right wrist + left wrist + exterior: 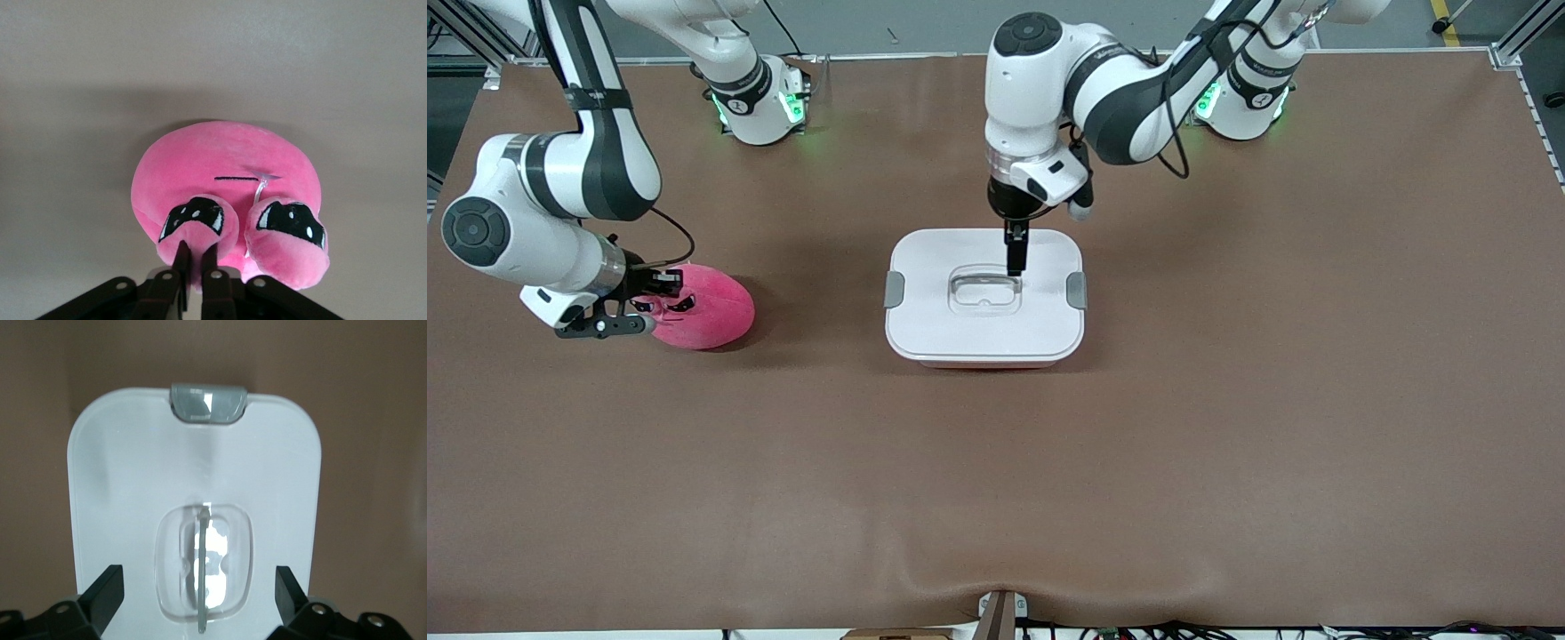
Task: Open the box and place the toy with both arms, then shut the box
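Observation:
The box (934, 307) stands shut at the table's middle, its white lid (127, 487) carrying a grey clip (895, 290) at each end and a clear recessed handle (984, 290) in the centre. My left gripper (1016, 265) hangs well above that handle (203, 573), open, with one finger on each side of it (198, 592) and nothing held. Toward the right arm's end of the table lies the pink toy (707, 309). My right gripper (660, 293) is low beside it, shut on one of the toy's (220, 167) bulging eye lobes (197, 257).
Brown table mat (1227, 400) spreads wide around the box and toward the front camera. Both arm bases (760, 98) stand along the table's edge farthest from the front camera. The other grey clip (1077, 291) faces the left arm's end.

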Action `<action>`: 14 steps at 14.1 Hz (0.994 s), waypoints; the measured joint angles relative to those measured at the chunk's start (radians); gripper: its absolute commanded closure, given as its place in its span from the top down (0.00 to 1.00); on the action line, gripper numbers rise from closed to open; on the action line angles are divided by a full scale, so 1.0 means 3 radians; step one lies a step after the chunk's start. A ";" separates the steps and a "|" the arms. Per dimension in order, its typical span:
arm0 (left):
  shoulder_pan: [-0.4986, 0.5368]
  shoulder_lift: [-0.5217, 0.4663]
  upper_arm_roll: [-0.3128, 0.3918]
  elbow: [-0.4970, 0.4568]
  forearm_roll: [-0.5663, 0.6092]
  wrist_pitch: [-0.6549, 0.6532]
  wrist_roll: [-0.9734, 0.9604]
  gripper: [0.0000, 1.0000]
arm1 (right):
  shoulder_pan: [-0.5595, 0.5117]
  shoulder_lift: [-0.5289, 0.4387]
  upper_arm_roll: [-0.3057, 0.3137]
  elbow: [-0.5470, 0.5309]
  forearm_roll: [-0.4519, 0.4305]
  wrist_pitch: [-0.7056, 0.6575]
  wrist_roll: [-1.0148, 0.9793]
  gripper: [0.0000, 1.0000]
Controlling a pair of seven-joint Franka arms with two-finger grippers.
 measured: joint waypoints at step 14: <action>-0.0208 0.0505 0.0065 0.0357 0.0033 -0.0007 -0.0109 0.83 | 0.0117 -0.0012 0.0013 0.1299 -0.0001 -0.1391 -0.0406 0.00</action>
